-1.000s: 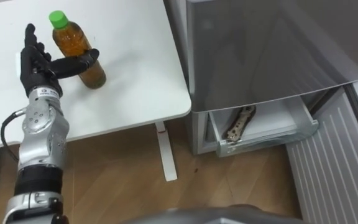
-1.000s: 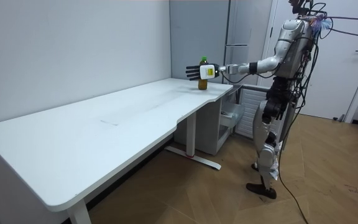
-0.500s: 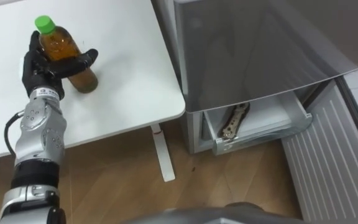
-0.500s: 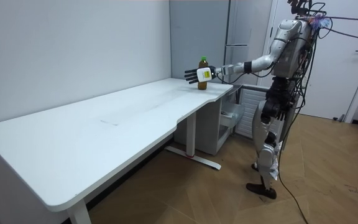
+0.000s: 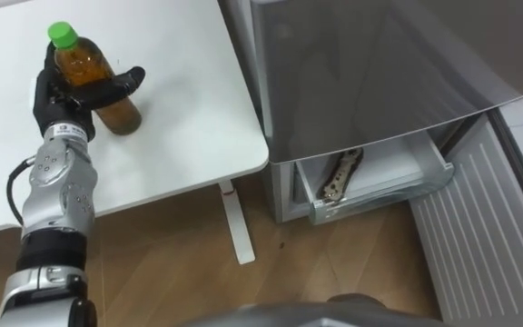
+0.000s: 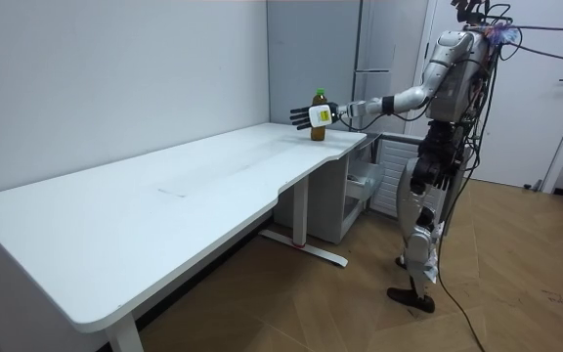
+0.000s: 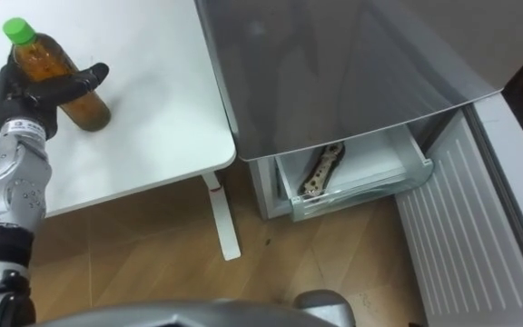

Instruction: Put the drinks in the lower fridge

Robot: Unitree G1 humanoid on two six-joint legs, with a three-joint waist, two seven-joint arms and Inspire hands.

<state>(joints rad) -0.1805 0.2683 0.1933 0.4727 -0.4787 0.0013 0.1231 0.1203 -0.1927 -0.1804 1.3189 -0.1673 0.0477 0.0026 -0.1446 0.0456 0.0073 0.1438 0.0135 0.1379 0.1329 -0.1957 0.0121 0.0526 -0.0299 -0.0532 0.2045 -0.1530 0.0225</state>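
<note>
An amber drink bottle (image 5: 82,64) with a green cap stands upright near the right end of the white table (image 5: 180,82). My left hand (image 5: 57,100) is pressed against its left side. The thumb lies across the bottle's front, and in the room view the fingers (image 6: 299,117) reach straight past the bottle (image 6: 319,102). The grey fridge (image 5: 379,64) stands right of the table. Its lower door (image 5: 484,236) hangs open and a clear drawer (image 5: 384,195) is pulled out.
A spotted, elongated object (image 5: 339,177) lies in the pulled-out drawer. The table's leg (image 5: 234,227) stands on the wood floor close to the fridge's left side. I stand upright in front of the fridge, left arm stretched over the table's corner.
My left hand has slid right from beside the bottle to against it, and its fingers have gone behind the bottle. The bottle still stands in the same spot. The view has shifted slightly.
</note>
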